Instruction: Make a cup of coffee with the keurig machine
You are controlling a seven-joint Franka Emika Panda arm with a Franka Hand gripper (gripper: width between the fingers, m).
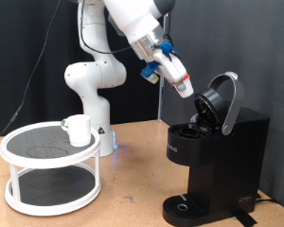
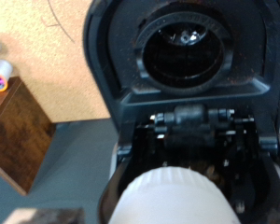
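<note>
Black curtains back a wooden table. On it the keurig machine stands with its lid raised, brew chamber exposed. Above the chamber hangs the gripper; its fingers are closed around a coffee pod. A white rounded object fills the wrist view's foreground, the held pod. The cup sits on a white round rack, well apart from the machine. Step in hand appears to be pod loading; this demands centring over the chamber.

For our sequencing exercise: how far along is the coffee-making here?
Done: the lid of the keurig machine stands open. In hand: the gripper hangs just above the open chamber, a white round object at its tip. Left: the cup sits on the white stand, not on the drip base.
</note>
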